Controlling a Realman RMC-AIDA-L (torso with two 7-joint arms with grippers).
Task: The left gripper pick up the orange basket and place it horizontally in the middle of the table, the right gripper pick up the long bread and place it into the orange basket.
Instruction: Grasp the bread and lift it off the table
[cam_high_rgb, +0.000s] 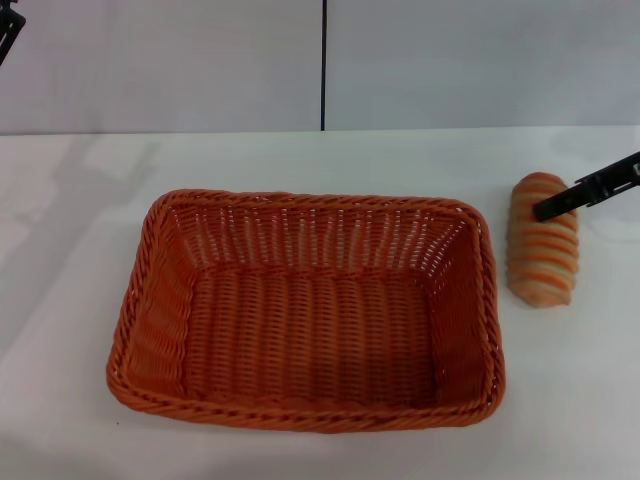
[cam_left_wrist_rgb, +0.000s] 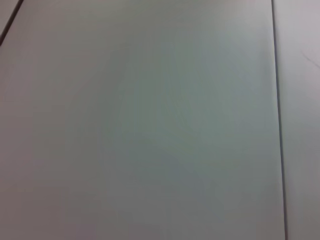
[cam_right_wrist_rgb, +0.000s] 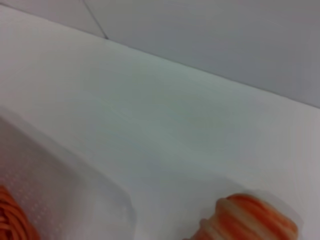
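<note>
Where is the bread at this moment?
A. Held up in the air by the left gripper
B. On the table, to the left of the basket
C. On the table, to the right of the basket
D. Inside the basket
C: the bread lies on the table beside the right rim of the empty basket, with the right gripper reaching over its far end.

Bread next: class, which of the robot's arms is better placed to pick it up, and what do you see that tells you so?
The right. The right gripper already reaches over the bread, which lies on the table to the right of the basket. The left gripper is far off at the head view's upper left corner.
</note>
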